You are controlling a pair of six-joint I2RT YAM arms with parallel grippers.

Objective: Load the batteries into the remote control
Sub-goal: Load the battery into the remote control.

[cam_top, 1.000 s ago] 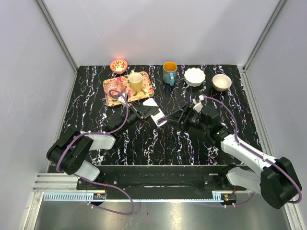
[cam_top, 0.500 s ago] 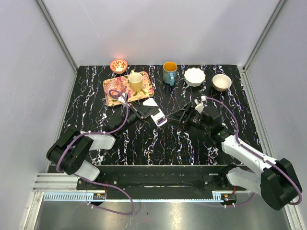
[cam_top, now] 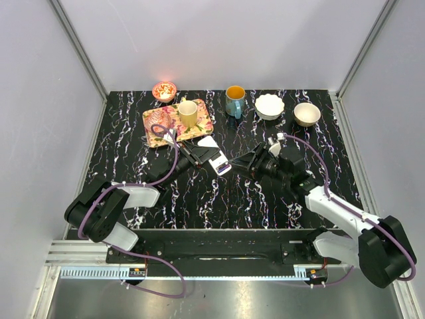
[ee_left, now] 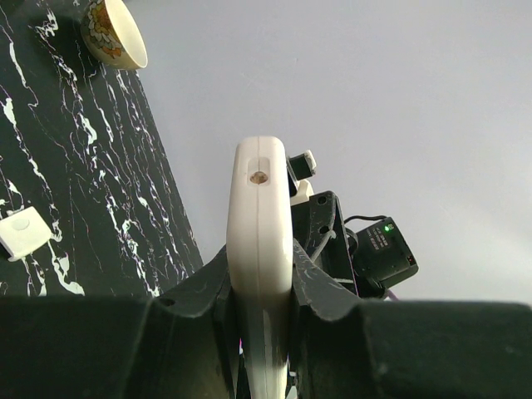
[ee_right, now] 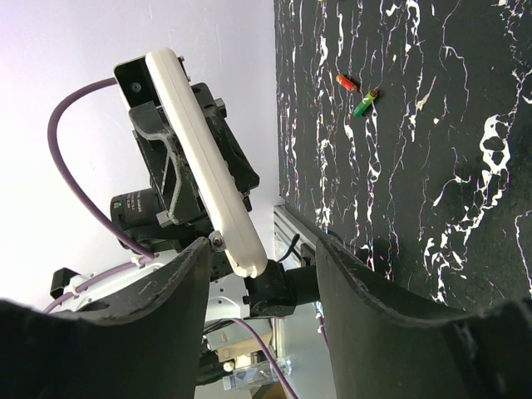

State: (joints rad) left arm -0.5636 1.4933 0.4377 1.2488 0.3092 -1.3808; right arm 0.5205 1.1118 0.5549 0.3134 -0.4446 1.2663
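Remote [ee_left: 259, 208] stands edge-on between the fingers [ee_left: 320, 289] of the left pincer [ee_left: 259, 270], which is pressed tight against its two flat faces. Its free end juts well past the fingertips and has a small brownish dot in its end face. The top view puts this grip over the middle of the bench [cam_top: 219, 199], a little toward the left edge, and the remote is held clear of the surface. The right pincer [ee_right: 262, 245] faces it from the right. Its jaws are spread wide with nothing between them, and its tips are near the remote's free end but apart from it. A small white square cover [ee_left: 21, 233] lies flat on the bench off to one side of the remote. In the right wrist view, a red battery [ee_right: 345, 82] and a green battery [ee_right: 364, 103] lie loose on the bench, close together and well apart from both pincers. In the top view they are too small to find. Beyond the left pincer, toward the far left corner, a flowered tray [cam_top: 199, 123] carries an upright cup [cam_top: 188, 113]. A small bowl [cam_top: 164, 90] with orange contents sits just behind the tray at the far edge. Along that edge to the right stand a mug [cam_top: 234, 100], a white bowl [cam_top: 269, 106] and a beige bowl [cam_top: 307, 113], the last of these nearest the far right corner.
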